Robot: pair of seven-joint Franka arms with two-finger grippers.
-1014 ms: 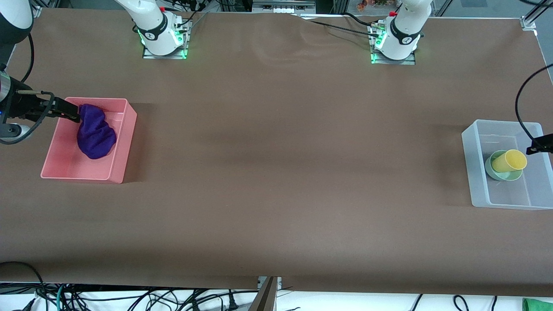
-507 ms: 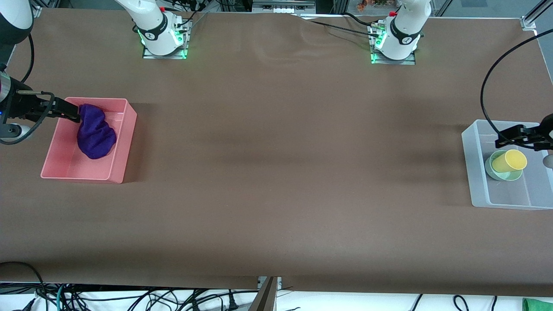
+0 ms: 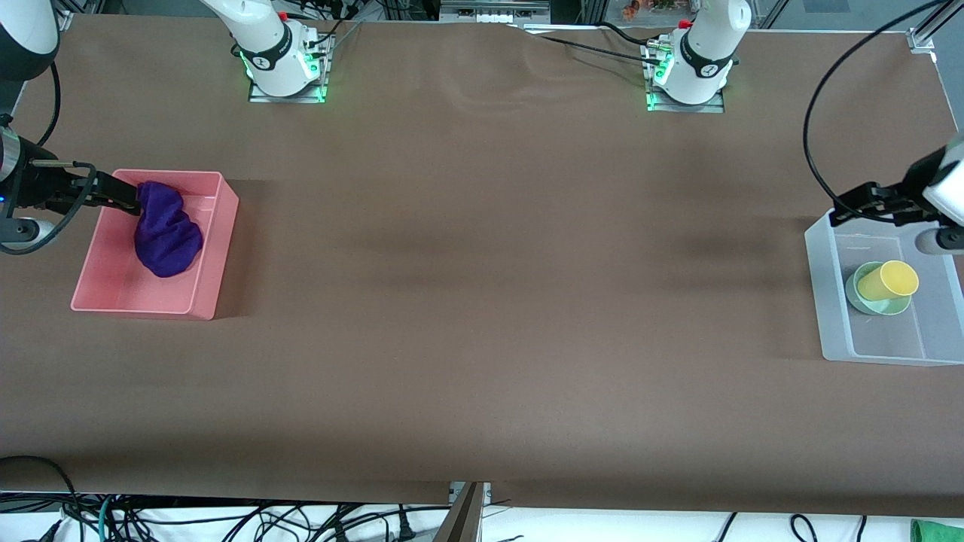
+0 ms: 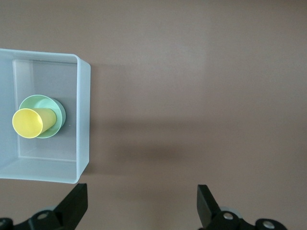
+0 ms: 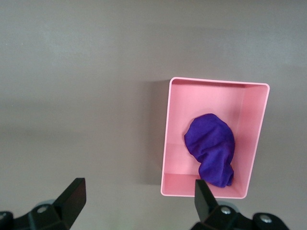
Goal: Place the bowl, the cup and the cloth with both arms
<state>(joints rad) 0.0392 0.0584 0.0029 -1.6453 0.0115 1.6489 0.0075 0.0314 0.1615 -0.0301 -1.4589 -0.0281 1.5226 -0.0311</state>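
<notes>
The yellow cup [image 3: 890,280] lies tilted in the pale green bowl [image 3: 872,303], inside a clear plastic bin [image 3: 825,301] at the left arm's end of the table. In the left wrist view the cup [image 4: 29,122], the bowl [image 4: 53,103] and the bin [image 4: 83,120] show too. My left gripper [image 3: 847,208] is open and empty, up in the air over the bin's corner; it also shows in the left wrist view [image 4: 142,206]. A purple cloth [image 3: 166,233] lies bunched in a pink bin [image 3: 220,248] at the right arm's end. My right gripper [image 3: 129,198] is open and empty, raised by that bin's corner. The right wrist view shows the gripper [image 5: 139,201], the cloth [image 5: 211,146] and the bin [image 5: 166,143].
The brown table top [image 3: 482,286] stretches between the two bins. The two arm bases [image 3: 282,68] [image 3: 687,75] stand along the edge farthest from the front camera. Black cables hang from both arms.
My left gripper has moved off the cup and bowl, from over the clear bin's inside to over its corner, farther into the front view. The right arm has hardly moved.
</notes>
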